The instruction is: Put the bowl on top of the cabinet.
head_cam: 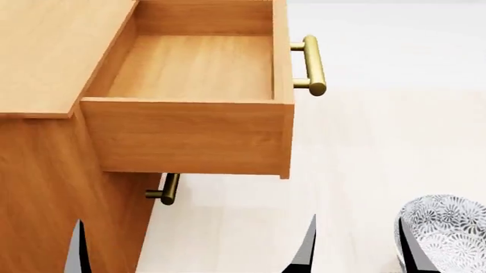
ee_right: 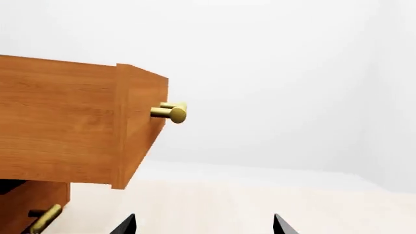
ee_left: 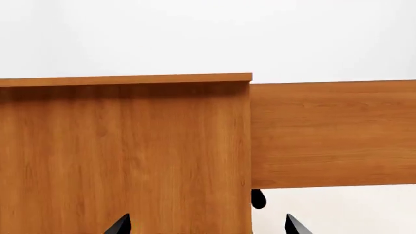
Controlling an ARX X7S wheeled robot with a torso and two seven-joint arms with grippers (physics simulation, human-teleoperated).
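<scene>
Drawer (head_cam: 193, 74) of the cabinet (head_cam: 45, 51) is pulled fully out in the head view — its interior is bare wood with nothing in it. A brass bar handle (head_cam: 313, 65) is fixed to the drawer front, and a 2nd brass handle (head_cam: 167, 190) shows on the closed front below, partly under the open drawer. The cabinet's flat top lies beside the drawer, at the upper left of the head view.

The bowl (head_cam: 448, 233) sits at the lower right corner of the head view, well apart from the cabinet and lower than its top. White ceramic with a faint, fine light-grey pattern; part of it is cut off by the frame edge. A dark finger (head_cam: 414, 250) of the right hand crosses its near side. Whether that hand is clenched on the bowl cannot be told — the right wrist view shows only 2 finger tips spread apart at the frame edge, with no bowl between them.

Left hand (ee_left: 208, 225): its 2 finger tips stand spread apart, released, facing the cabinet's wood side panel. The floor (head_cam: 379, 142) is pale.
</scene>
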